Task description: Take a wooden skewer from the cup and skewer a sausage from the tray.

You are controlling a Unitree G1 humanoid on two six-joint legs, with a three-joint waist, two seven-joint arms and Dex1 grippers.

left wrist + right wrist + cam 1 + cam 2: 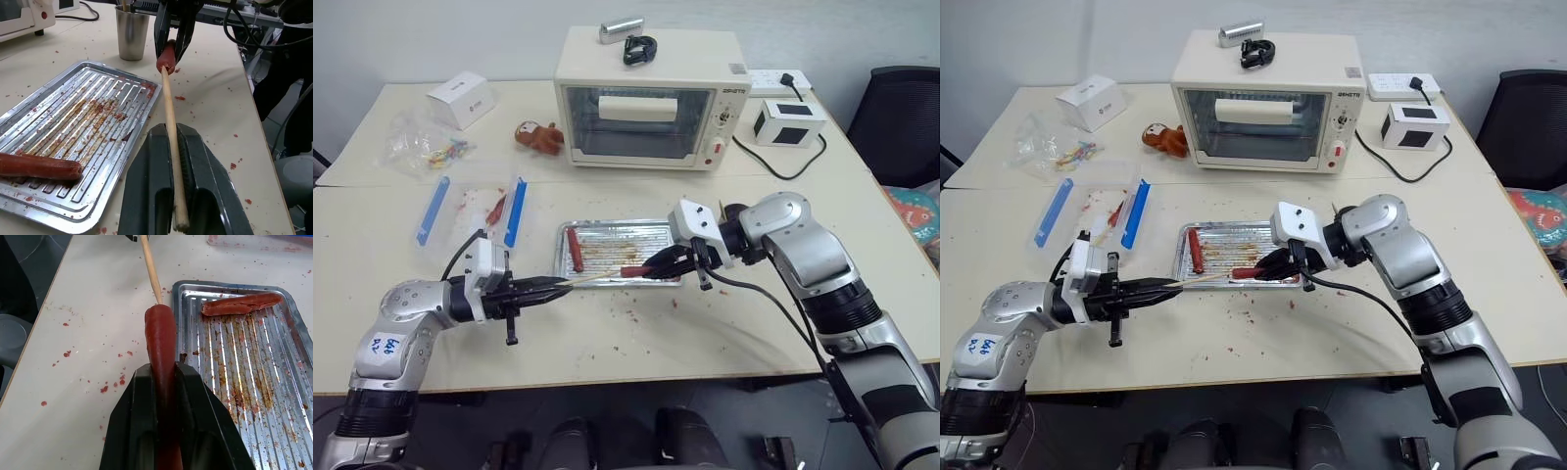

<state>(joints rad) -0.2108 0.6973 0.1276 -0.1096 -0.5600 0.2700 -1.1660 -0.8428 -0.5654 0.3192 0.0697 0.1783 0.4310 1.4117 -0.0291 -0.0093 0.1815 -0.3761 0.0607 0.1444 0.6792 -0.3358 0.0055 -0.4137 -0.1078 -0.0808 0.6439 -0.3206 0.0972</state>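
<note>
Left wrist view: left gripper [178, 196] jaws clamped on wooden skewer [169, 127]; right gripper [166, 406] jaws pinch sausage [160, 342], skewer tip touching

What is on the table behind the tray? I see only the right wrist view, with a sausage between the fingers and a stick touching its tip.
Observer: Behind the tray stands a cream toaster oven, door shut.
Operator: Who holds the stick?
Observer: The left gripper is shut on the stick, which points level at the sausage in the right gripper.
Operator: Where is the cup?
Observer: The steel cup stands on the table just past the tray's far corner, seen from the left wrist.
Operator: Are more sausages outside the tray?
Observer: One red sausage lies in an open clear box with blue clips, to the robot's left of the tray.
</note>
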